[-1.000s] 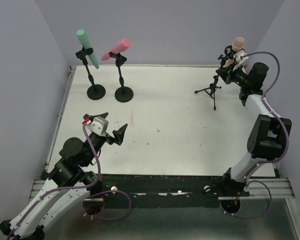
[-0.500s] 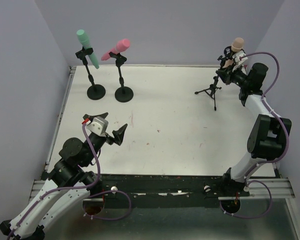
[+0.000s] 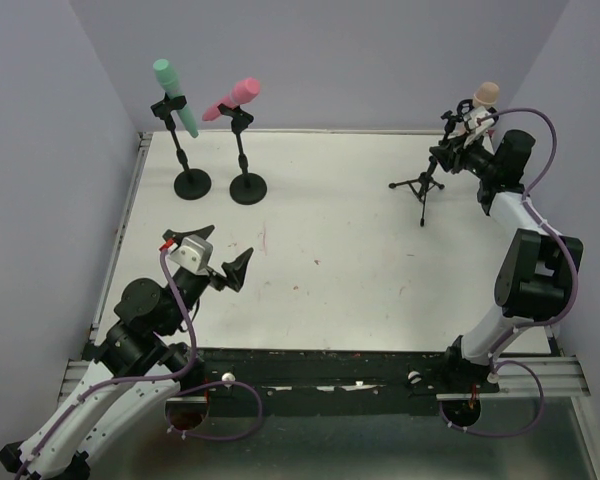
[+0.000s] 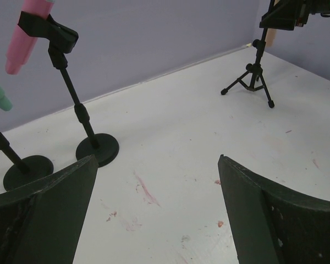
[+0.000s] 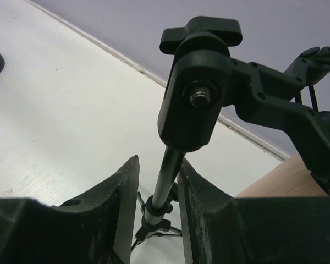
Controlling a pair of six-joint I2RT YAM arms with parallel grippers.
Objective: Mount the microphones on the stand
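White desk [image 3: 330,250], lilac walls. Teal microphone [image 3: 175,95] and pink microphone [image 3: 235,97] sit clipped, upper left; peach microphone [image 3: 485,95] appears seated on the tripod stand [image 3: 423,185], upper right. Right pincer [image 5: 158,162]: narrowly parted around the pole, gripping nothing. Left pincer [image 4: 158,159]: wide. Retract straight back, clear of the clip.

The green-mic stand [image 3: 192,183] and pink-mic stand [image 3: 248,188] are blocking the counter's [image 3: 340,260] far-left corner; the tripod stand [image 3: 422,186], pole between the right hand's [image 5: 158,176] fingers, is occupying the far right. The middle is lying open.
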